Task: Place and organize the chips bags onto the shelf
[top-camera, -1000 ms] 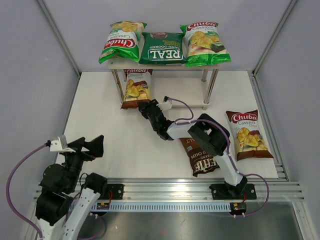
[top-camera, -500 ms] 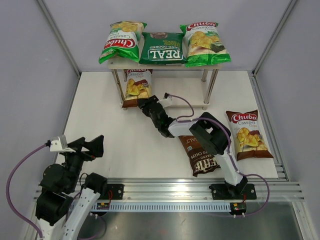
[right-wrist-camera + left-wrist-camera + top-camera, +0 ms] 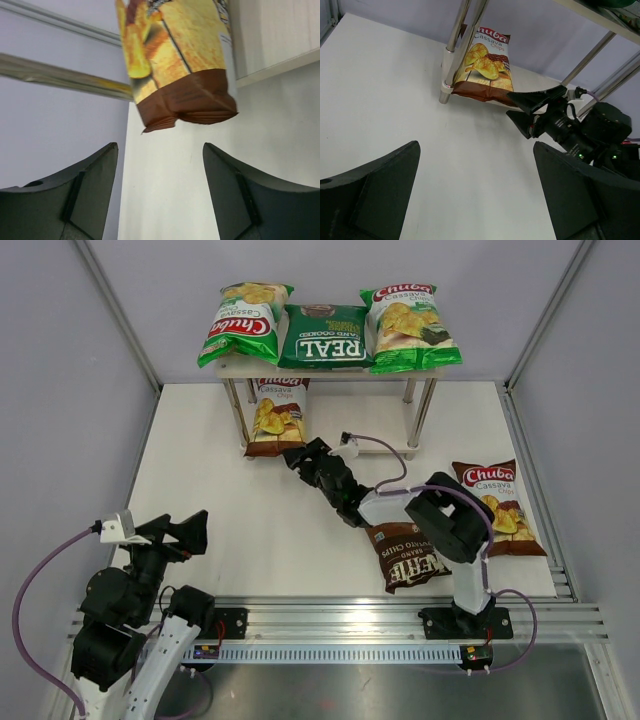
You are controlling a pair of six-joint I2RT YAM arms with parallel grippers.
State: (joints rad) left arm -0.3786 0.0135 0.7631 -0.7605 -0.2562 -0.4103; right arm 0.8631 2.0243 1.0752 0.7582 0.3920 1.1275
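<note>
- Lying just beyond the right gripper [image 3: 161, 170] tips: the brown-and-white Chuba bag [image 3: 185, 75], in line with the gap, brown bottom seam nearest, touching neither finger.
- Rests partly on the lower board of the shelf [image 3: 350, 405], near end overhanging toward the fingertips.
- Looks light, air-puffed and glossy, so likely to slide and crumple, with brittle chips inside.
- Best pushed flat on the bottom seam, or pinched gently at that crimped edge; not squeezed across the belly.
- Shows the right fingers [image 3: 90, 185] spread apart, clamped on nothing.
- Leaves two bags on the table behind those fingers: the Kettle bag [image 3: 405, 555] beside the arm, the second brown-and-white Chuba bag [image 3: 497, 508] further off to the right.
- Has three already on the top board, above and beyond the fingertips: a light-green Chuba bag [image 3: 243, 320], the REAL bag [image 3: 323, 337], another light-green Chuba bag [image 3: 408, 327].
- Finds the left gripper [image 3: 476, 190] well apart from every bag, jaws wide and empty.
</note>
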